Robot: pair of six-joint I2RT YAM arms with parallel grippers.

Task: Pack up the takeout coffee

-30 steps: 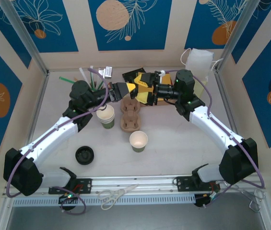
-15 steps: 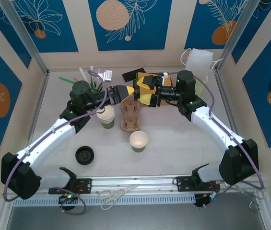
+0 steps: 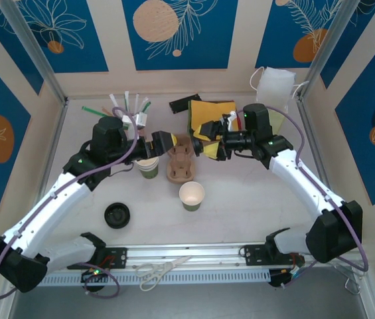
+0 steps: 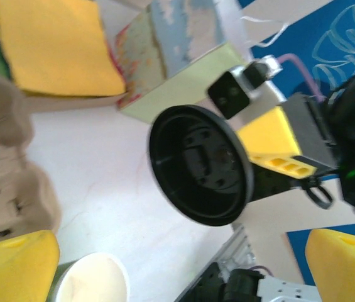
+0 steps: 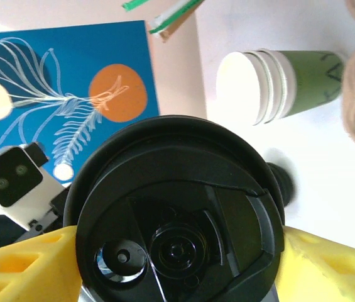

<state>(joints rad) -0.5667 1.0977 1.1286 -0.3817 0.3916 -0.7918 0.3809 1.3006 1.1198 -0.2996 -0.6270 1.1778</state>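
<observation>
Right tool (image 3: 212, 149): closed on a round black plastic lid (image 5: 174, 214), gripped at its rim across the width, with the hollow underside turned toward the left tool.
Left tool (image 3: 163, 143): open, yellow fingers spread with nothing between them, facing the lid from close by.
Takeout coffee: judged not yet assembled. Its lid is in the right tool. A small green-sided paper cup (image 3: 192, 195), cream-white inside and lidless, stands on the desk (image 3: 240, 199), nearer the arm bases than either tool.
Other cups: a nested stack of green paper cups (image 5: 271, 85) stands just beside and below the left tool.
Carrier: a brown moulded-pulp cup carrier (image 3: 180, 163) lies below the gap between the two tools.
Spare lid: a second black lid (image 3: 117, 214) lies well apart from both tools.
Lid handling: probably light, thin and slick; it is likely to bow or pop free under hard squeeze.
Cup handling: probably light, apparently empty, easily tipped; the thin paper wall crushes.
Hold point: the upper side wall just under the rolled rim, where the cup is stiffest.
</observation>
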